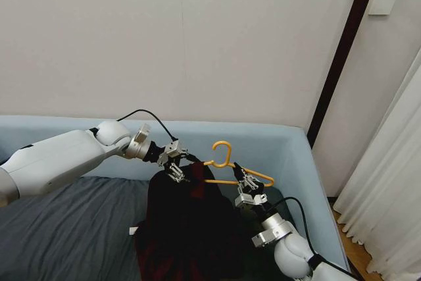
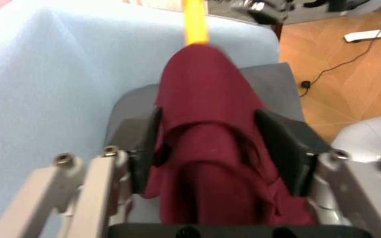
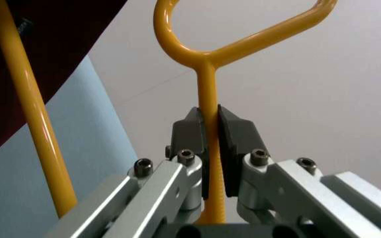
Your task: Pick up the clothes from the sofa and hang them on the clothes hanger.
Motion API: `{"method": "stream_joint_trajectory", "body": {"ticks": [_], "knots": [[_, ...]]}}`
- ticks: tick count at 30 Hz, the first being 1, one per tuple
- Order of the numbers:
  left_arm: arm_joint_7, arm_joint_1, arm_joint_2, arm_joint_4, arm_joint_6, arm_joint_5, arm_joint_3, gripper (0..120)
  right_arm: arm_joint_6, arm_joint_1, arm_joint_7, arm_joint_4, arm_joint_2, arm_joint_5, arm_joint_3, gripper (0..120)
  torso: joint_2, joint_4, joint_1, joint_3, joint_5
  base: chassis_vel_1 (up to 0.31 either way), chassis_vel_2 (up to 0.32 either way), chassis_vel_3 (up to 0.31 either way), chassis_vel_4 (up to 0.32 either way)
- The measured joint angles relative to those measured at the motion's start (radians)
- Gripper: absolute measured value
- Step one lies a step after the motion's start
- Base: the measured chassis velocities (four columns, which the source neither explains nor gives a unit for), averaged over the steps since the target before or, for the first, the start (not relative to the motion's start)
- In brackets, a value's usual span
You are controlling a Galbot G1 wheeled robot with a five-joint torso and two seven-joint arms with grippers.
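Observation:
A dark red garment hangs over the sofa, its upper edge draped on one arm of a yellow clothes hanger. My left gripper reaches in from the left and is closing on the garment's top fold. In the left wrist view the red cloth is bunched between the gripper's black pads, with the hanger just beyond. My right gripper comes up from below and is shut on the hanger's bare arm. In the right wrist view it clamps the yellow rod.
The light blue sofa back runs behind the hanger, and the grey seat cushion lies lower left. A dark door frame and white curtain stand to the right. Wooden floor with a cable lies past the sofa's end.

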Motion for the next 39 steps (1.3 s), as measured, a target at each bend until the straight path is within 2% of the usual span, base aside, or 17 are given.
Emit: {"method": "stream_joint_trajectory", "body": {"ticks": [5,8,12,15,29,32,36,37,39], "knots": [[-0.007,0.008,-0.004,0.001,-0.002,0.000,0.013,40,0.008,-0.012,0.000,0.003,0.003,-0.014,0.002,4,0.000,0.0000,0.000,0.000,0.0000,0.000,0.000,0.000,0.000],[-0.007,0.012,-0.007,-0.012,-0.002,-0.001,0.017,24,0.018,-0.014,0.000,0.003,0.001,-0.031,0.000,4,0.000,-0.0001,0.000,0.000,0.0000,0.000,0.000,0.000,0.000],[-0.007,0.018,-0.008,-0.009,-0.002,-0.001,0.017,16,0.022,-0.009,0.000,-0.001,0.003,-0.037,-0.002,4,0.000,-0.0002,0.000,0.000,0.0000,0.000,0.000,0.000,0.000],[-0.014,0.028,-0.004,0.008,-0.012,0.000,0.012,4,0.031,0.001,0.003,-0.009,0.009,-0.046,-0.005,4,0.000,0.0001,0.000,0.000,-0.0001,0.000,0.000,0.000,0.000],[-0.029,0.045,0.017,-0.004,-0.020,-0.004,-0.013,2,0.027,-0.019,0.004,0.023,0.003,-0.007,-0.009,4,0.000,0.0001,0.000,0.000,0.0000,0.000,0.000,0.000,0.000],[-0.038,0.058,0.021,0.000,-0.021,-0.005,-0.031,2,0.023,-0.035,0.000,0.051,-0.008,0.046,-0.007,11,0.000,-0.0002,0.000,0.000,0.0000,0.000,0.000,0.000,0.000],[-0.067,0.094,0.023,0.021,-0.024,-0.010,-0.089,2,0.024,-0.110,-0.028,0.144,-0.061,0.150,0.021,28,0.000,0.0000,0.000,0.000,-0.0003,0.000,0.000,0.000,0.000],[-0.067,0.094,0.023,0.021,-0.024,-0.010,-0.089,2,0.024,-0.110,-0.028,0.144,-0.061,0.150,0.021,28,0.000,0.0000,0.000,0.000,-0.0003,0.000,0.000,0.000,0.000],[-0.081,0.104,0.021,0.024,-0.029,-0.020,-0.104,2,0.052,-0.149,-0.035,0.185,-0.090,0.209,0.037,38,0.000,-0.0002,0.000,0.000,0.0000,0.000,0.000,0.000,0.000]]}}
